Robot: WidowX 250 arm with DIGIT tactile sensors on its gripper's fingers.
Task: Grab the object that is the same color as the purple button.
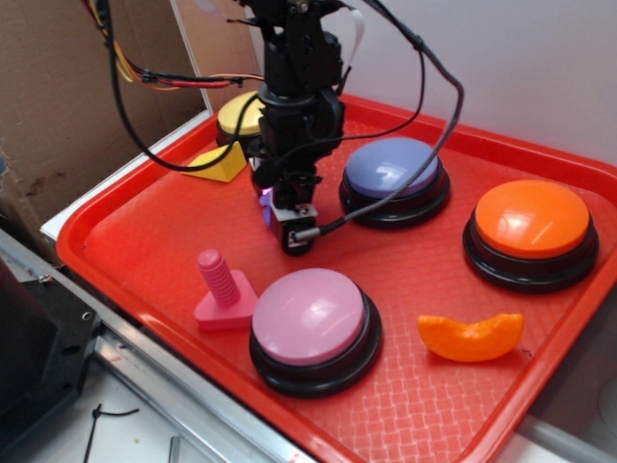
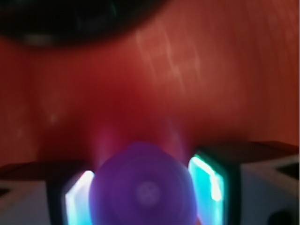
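The small purple toy piece [image 2: 140, 187] sits between my gripper's [image 2: 141, 190] two pads, which press against its sides. The wrist view is blurred. In the exterior view only a sliver of the piece [image 1: 266, 202] shows at my gripper [image 1: 274, 208], which is low over the red tray [image 1: 135, 222], left of the purple button [image 1: 393, 166]. I cannot tell whether the piece still touches the tray. The purple button is a bluish-purple dome on a black base at the back middle.
A yellow wedge [image 1: 220, 162] and a yellow button [image 1: 241, 114] lie behind my arm. A pink bolt on a triangular base [image 1: 223, 290] and a pink button [image 1: 310, 320] are in front. An orange button [image 1: 531, 224] and an orange slice [image 1: 471, 337] are on the right.
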